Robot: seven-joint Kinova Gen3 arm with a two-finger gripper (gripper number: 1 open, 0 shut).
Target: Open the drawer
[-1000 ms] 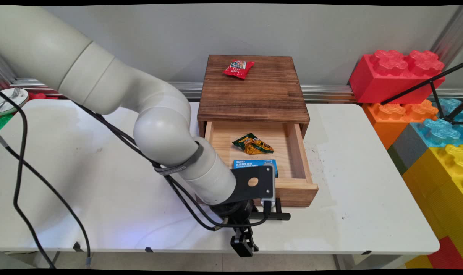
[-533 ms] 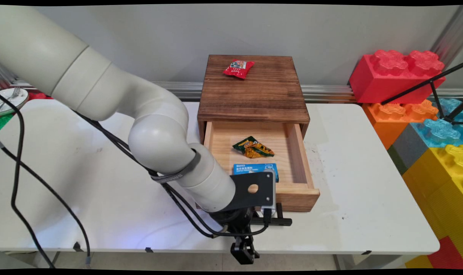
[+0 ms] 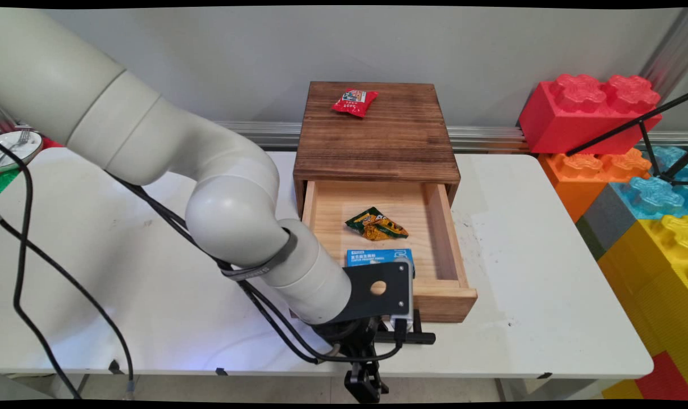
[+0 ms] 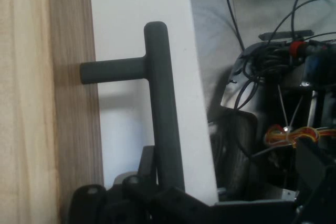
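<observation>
Main view: a dark-topped wooden box stands on the white table, its pale drawer pulled out toward the near edge. Inside lie a green-and-orange snack packet and a blue box, partly covered by the arm's black bracket. 1 red packet rests on the top. The gripper hangs at the drawer's black handle, one finger showing below the wrist.

Hand view: the handle runs down into the gripper linkage. The fingers stand open, one right by the bar and the other well away from it.
</observation>
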